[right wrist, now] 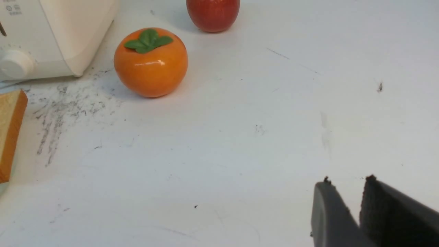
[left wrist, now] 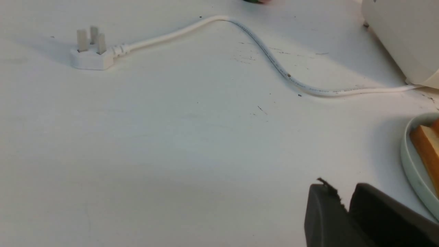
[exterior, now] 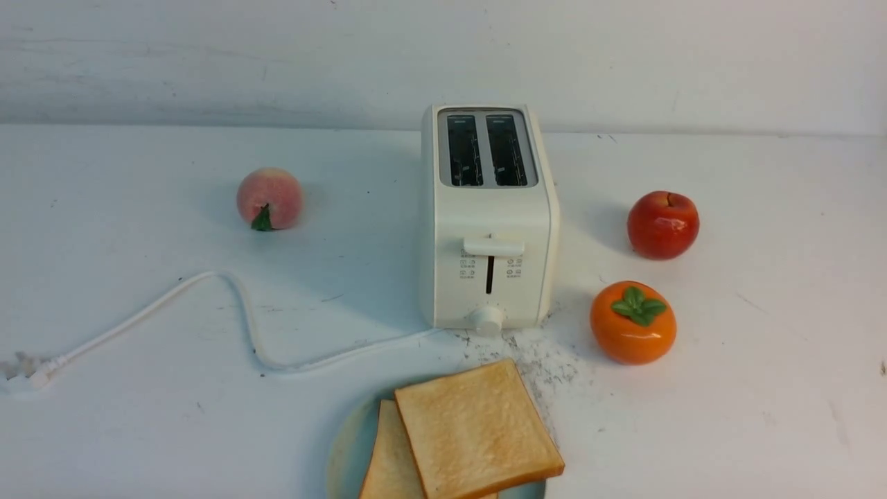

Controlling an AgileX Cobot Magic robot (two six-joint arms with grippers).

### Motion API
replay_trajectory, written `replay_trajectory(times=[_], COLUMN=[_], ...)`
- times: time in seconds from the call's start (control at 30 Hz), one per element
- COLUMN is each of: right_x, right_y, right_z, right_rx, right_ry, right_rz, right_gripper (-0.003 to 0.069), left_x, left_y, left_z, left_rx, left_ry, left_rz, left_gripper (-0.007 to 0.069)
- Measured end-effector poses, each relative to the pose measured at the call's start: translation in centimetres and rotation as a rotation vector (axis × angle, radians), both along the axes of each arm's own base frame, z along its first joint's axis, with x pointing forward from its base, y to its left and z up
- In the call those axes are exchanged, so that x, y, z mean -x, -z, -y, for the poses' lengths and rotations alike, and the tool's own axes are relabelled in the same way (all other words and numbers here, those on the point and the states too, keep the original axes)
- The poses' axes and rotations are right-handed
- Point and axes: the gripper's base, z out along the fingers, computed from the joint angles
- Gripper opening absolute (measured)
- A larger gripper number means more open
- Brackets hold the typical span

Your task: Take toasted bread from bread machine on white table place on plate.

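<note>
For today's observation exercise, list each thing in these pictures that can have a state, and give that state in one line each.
bread machine: both slots empty, lever up.
toasted bread: two slices overlapping on the plate.
plate: holding both slices.
cord: unplugged, lying loose on the white table.
left gripper: slightly parted, empty.
right gripper: slightly parted, empty.

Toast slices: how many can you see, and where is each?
2, both on the plate: the top slice lies across the lower slice, partly covering it. Both toaster slots look empty, though their depths are dark.
</note>
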Motion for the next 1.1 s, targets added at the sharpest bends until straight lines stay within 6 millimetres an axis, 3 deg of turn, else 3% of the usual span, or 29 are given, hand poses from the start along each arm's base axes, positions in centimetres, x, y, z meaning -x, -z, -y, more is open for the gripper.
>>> replay_trajectory(times=[1.1], right_x=[0.0], right_y=[0.0], right_z=[0.0], right_rx=[0.0], right_ry=[0.0], right_rz=[0.0], right_gripper=[0.0188], left_x=[0.0], left_y=[0.0], left_z=[0.0], left_rx=[0.0], left_ry=[0.0], left_rz=[0.0], left_gripper=[0.0135])
